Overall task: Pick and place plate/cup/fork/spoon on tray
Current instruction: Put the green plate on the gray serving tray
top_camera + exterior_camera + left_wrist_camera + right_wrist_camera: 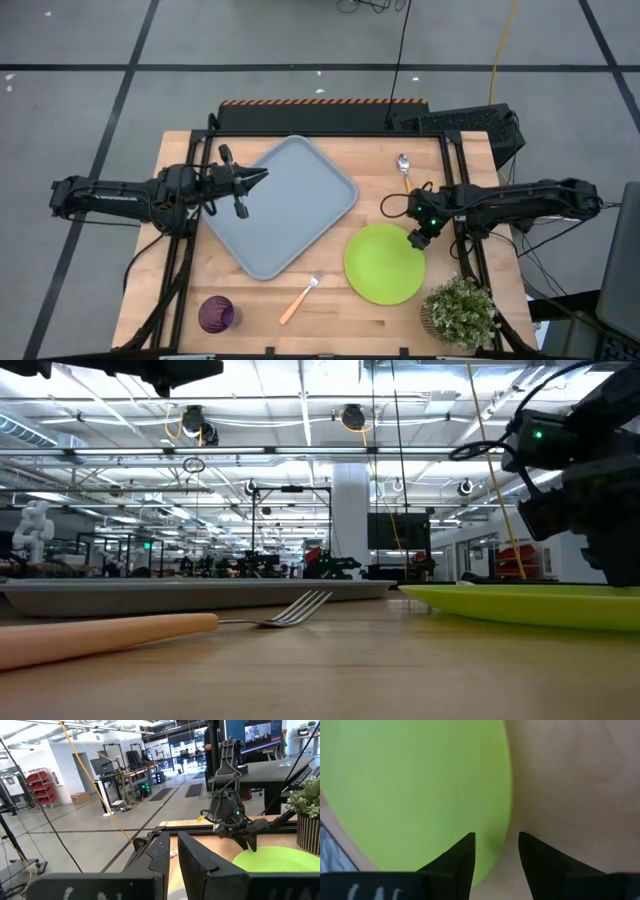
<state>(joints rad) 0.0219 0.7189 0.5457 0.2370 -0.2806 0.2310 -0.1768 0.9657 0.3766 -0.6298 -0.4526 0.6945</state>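
The lime-green plate (383,266) lies flat on the table, right of the grey-blue tray (280,205). My right gripper (418,240) is open and points down at the plate's far right rim; in the right wrist view its fingers (496,836) stand one over the plate (420,785) and one over the bare wood. My left gripper (262,176) is shut and empty, held level above the tray's far left part. The fork (300,297) and the purple cup (216,314) rest near the front edge. The spoon (403,165) lies at the far right. My right gripper has one finger on either side of the plate's rim (504,832), coming from above. I cannot tell whether the fingers touch the rim. The plate lies flat on the table.
A small potted plant (460,310) stands at the front right corner, close to the plate. A black keyboard (470,122) lies beyond the table's far right edge. Bare wood shows between the tray and the front edge.
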